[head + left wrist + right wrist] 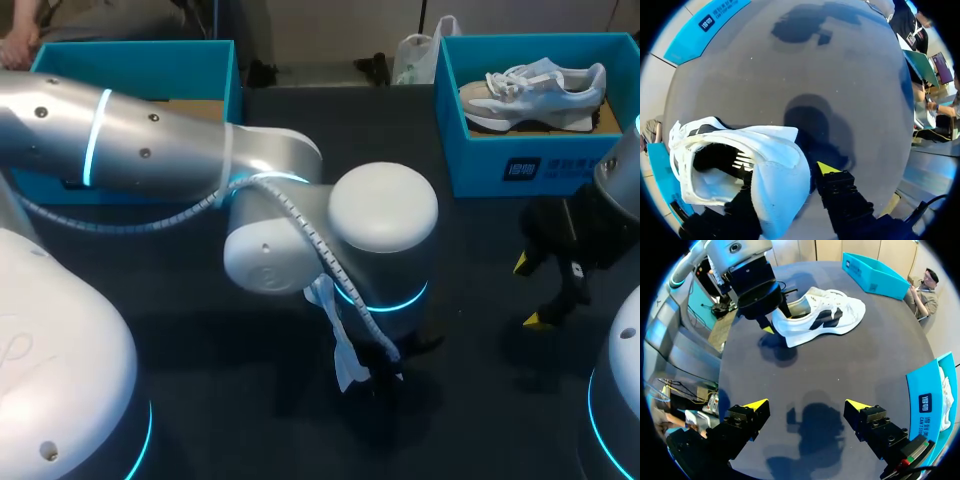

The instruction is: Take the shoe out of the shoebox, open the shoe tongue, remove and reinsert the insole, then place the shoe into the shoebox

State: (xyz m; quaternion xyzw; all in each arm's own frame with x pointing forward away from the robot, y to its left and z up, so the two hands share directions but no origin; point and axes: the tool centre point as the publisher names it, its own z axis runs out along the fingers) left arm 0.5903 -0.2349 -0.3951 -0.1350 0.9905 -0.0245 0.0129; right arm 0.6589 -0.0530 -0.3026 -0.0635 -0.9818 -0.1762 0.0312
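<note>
Dark bench (480, 240) is bearing the shoe (820, 315); left tool (785, 172) is pinching its soft heel collar (772, 145), risking slipping off if tugged; right tool (807, 407) is gaping wide.

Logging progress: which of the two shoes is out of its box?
The black-striped shoe, on the table at the left gripper; the other shoe lies in the right shoebox.

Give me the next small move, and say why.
Probably bring the right gripper across to the shoe, ready to pull it open. The shoe lies on the table with the left gripper shut on its heel. The right fingers are open, empty and well apart from it, so only one arm is working on the shoe.
</note>
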